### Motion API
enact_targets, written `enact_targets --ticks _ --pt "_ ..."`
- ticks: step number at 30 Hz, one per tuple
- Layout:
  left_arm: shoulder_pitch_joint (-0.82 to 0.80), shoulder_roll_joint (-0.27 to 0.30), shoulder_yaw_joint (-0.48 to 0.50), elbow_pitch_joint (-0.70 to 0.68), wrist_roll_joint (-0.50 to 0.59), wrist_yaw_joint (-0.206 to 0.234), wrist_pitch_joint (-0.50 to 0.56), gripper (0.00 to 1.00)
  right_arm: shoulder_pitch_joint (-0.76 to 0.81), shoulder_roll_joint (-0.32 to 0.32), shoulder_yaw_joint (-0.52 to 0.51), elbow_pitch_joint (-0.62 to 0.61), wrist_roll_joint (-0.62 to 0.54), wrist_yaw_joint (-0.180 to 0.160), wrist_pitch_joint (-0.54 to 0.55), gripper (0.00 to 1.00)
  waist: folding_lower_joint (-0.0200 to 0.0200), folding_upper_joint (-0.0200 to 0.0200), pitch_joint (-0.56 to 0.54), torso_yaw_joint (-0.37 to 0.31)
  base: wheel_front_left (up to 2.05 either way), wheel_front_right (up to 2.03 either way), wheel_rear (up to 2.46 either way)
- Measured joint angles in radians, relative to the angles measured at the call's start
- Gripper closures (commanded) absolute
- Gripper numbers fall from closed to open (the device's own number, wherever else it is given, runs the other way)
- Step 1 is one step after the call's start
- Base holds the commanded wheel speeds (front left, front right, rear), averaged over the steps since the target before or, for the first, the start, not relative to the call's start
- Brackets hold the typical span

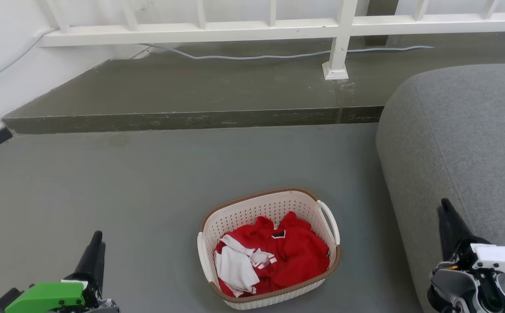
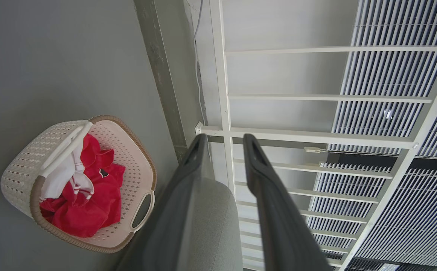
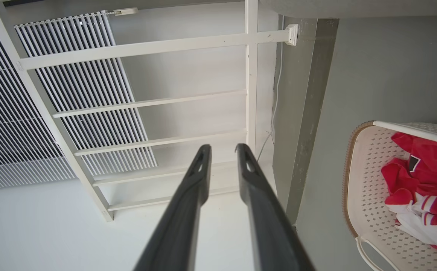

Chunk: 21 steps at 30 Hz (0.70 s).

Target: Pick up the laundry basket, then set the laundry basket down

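Observation:
The laundry basket (image 1: pixel 259 208), cream perforated plastic with a brown rim, stands upright on the grey floor near the bottom centre of the head view. Red clothing (image 1: pixel 298 256) and a white piece (image 1: pixel 235 267) lie inside it. My left gripper (image 1: pixel 97 239) is low at the left, well apart from the basket. My right gripper (image 1: pixel 444 208) is at the lower right, in front of the sofa. In the left wrist view the basket (image 2: pixel 20 167) lies left of my left gripper (image 2: pixel 226 137). The right wrist view has the basket (image 3: pixel 369 169) at its right edge, away from my right gripper (image 3: pixel 222 148). Both grippers are narrowly open, holding nothing.
A grey sofa (image 1: pixel 465 139) rises close to the basket's right side. Beyond the basket a raised concrete step (image 1: pixel 191 119) crosses the floor, with a white railing (image 1: pixel 341 43) and a cable (image 1: pixel 256 56) on it. A white wall (image 1: pixel 0 78) borders the left.

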Motion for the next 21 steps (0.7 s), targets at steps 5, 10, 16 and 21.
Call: enact_targets --ticks 5,10,16,21 --pt "0.007 -0.002 -0.003 -0.001 0.000 0.000 -0.007 0.00 0.009 0.004 0.009 0.000 0.000 0.000 -0.005 0.00 0.0000 0.0000 0.001 0.000 0.00 0.00 0.00" --pt "0.007 -0.002 -0.008 -0.014 0.000 0.000 -0.015 0.00 0.008 0.004 0.023 -0.012 -0.002 0.000 -0.011 0.00 0.0000 0.0000 0.002 0.001 0.00 0.00 0.00" --pt "0.006 -0.001 -0.015 -0.030 0.009 0.000 -0.034 0.00 0.008 0.003 0.044 -0.028 -0.013 0.000 -0.028 0.00 0.0000 0.0000 0.003 0.001 0.00 0.00 0.00" --pt "0.006 0.002 -0.030 -0.051 0.036 0.000 -0.056 0.00 0.007 0.000 0.064 -0.038 -0.039 0.000 -0.054 0.00 0.0000 0.0000 0.005 0.001 0.00 0.00 0.00"
